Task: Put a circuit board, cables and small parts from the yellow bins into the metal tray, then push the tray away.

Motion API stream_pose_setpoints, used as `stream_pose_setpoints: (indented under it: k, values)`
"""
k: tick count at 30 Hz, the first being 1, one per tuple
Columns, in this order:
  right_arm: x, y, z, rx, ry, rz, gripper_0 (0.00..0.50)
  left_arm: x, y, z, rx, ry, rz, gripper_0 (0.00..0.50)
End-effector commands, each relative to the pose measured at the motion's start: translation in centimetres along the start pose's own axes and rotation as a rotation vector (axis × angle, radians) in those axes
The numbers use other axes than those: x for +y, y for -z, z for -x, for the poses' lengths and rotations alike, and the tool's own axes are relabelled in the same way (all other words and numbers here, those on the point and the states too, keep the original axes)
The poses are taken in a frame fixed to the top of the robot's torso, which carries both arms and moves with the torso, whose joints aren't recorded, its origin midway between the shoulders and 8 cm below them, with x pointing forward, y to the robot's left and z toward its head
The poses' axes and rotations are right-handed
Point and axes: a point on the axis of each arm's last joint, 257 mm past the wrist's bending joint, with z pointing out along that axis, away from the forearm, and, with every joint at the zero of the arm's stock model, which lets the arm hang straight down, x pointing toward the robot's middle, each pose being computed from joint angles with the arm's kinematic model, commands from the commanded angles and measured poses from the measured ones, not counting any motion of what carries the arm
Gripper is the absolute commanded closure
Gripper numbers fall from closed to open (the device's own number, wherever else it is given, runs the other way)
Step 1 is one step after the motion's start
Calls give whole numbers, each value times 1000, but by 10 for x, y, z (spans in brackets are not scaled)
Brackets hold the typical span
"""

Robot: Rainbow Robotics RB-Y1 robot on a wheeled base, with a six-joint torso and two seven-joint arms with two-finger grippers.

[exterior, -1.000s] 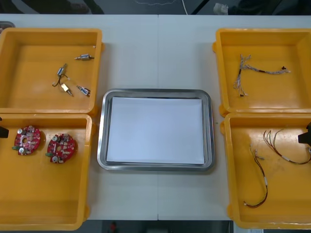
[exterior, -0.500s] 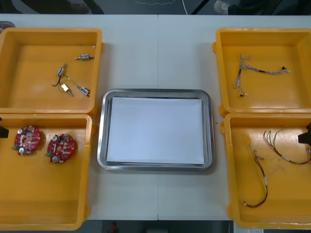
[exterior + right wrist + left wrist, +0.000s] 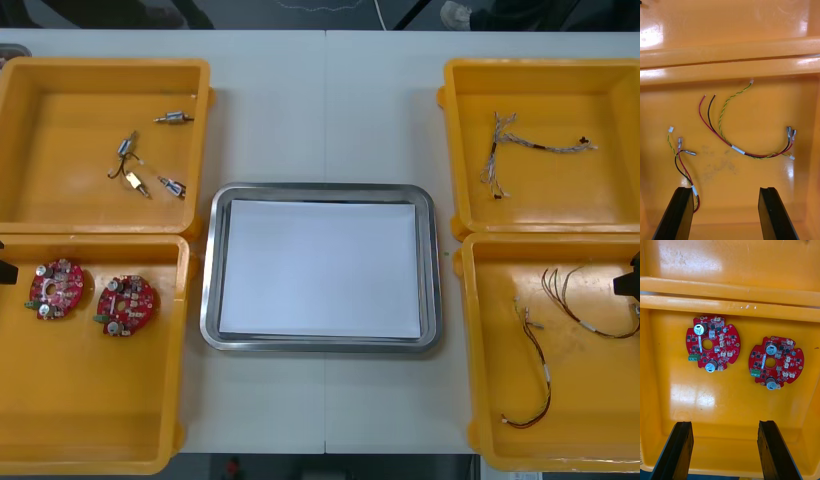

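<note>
Circuit boards: two, round, red, components up, flat side by side in near-left bin.
Left gripper: above them, fingers spread, empty; probably staged for first pick.
Right gripper: likewise spread, empty, above red-and-yellow cables, near-right bin.
Metal tray: centre, white inside, nothing loaded.
Small metal parts: far-left bin.
</note>
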Motion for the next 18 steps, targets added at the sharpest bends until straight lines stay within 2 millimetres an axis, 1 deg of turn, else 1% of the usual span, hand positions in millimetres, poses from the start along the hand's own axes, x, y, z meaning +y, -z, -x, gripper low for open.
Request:
stream_pose_setpoints:
  k: [1, 18]
  values:
    - [-11, 5, -1, 7, 25, -38, 0, 17, 14, 6, -30, -38, 58, 0]
    - [-11, 5, -1, 7, 25, -38, 0, 17, 14, 6, -30, -38, 58, 0]
